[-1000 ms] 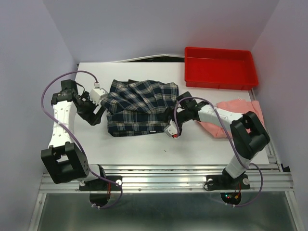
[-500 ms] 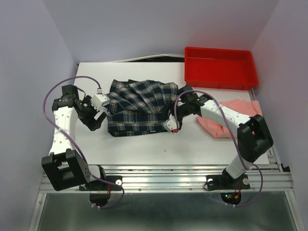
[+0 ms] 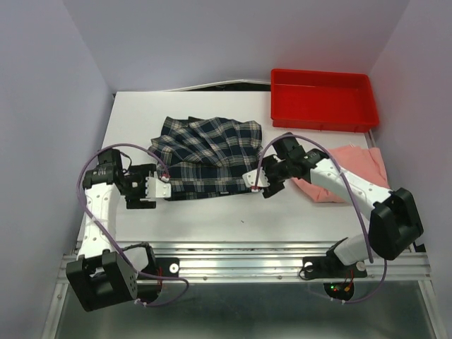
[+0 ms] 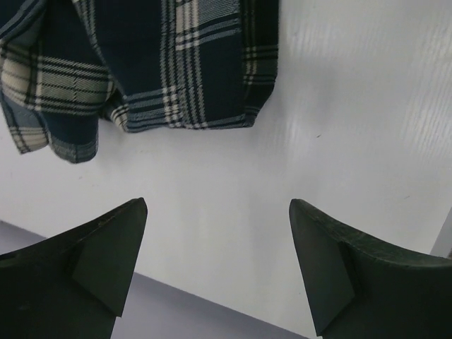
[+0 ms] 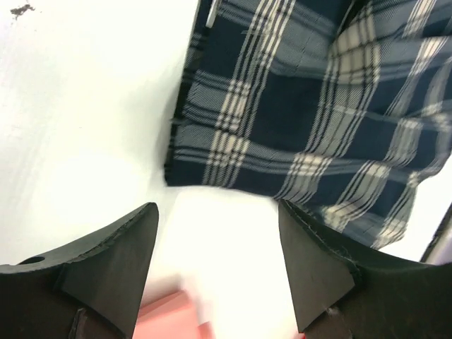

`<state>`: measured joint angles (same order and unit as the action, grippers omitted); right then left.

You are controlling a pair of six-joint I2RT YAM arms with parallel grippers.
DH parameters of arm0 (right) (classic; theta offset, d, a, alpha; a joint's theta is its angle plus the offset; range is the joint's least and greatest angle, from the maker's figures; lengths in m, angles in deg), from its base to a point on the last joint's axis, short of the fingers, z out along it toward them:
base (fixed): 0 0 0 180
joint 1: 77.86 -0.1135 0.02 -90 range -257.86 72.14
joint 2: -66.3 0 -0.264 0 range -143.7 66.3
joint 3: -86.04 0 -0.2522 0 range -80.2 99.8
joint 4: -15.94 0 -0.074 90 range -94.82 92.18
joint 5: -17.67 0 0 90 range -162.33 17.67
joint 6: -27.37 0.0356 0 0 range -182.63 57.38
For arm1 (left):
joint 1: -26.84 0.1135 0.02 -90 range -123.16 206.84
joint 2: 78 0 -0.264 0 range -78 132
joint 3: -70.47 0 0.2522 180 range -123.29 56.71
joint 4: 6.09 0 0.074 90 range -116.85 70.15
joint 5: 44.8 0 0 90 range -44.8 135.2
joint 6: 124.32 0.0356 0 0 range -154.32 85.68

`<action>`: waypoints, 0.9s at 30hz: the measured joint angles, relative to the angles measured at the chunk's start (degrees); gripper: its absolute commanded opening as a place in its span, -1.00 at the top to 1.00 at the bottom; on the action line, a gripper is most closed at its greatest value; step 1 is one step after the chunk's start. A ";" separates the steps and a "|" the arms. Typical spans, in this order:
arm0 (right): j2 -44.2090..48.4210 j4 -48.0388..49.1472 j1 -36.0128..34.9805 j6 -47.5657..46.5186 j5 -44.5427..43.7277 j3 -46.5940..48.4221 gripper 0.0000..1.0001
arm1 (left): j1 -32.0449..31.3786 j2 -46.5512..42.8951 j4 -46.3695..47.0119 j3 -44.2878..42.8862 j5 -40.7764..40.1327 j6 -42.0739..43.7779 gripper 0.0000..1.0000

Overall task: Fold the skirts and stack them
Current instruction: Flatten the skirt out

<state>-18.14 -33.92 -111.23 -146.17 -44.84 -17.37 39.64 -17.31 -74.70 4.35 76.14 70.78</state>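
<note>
Two skirts lie on the white surface (image 3: pixel 212 212). The first, the pleated navy-green plaid skirt (image 3: pixel 208 159), is spread out and rumpled at the middle. The second, the salmon-pink skirt (image 3: pixel 349 169), is bunched at the right edge, apart from the plaid one and partly under the right arm. One red tray (image 3: pixel 321 124) sits at the far right corner. Two arms reach in. The left pincer (image 3: pixel 159 188) is released, its jaws wide over bare surface just beside the plaid skirt's near left corner, gripping nothing. The right pincer (image 3: pixel 254 182) is likewise released, jaws apart at that skirt's near right corner, with no cloth between them.
</note>
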 measured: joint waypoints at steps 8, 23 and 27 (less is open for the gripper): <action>3.41 1.57 2.99 6.25 -4.59 -7.98 -0.54 | -4.11 0.37 7.85 9.75 1.31 7.04 -0.83; 3.28 7.58 4.90 10.12 -6.84 -9.14 -0.61 | -9.11 5.22 26.40 14.84 0.57 8.76 0.55; 2.93 9.01 4.90 11.52 -6.95 -9.14 -0.67 | -9.57 4.98 24.35 8.48 3.54 8.94 1.00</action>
<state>-15.21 -24.91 -106.33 -134.65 -51.79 -26.51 30.07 -12.33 -50.35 12.84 79.68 79.72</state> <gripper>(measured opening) 0.811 0.056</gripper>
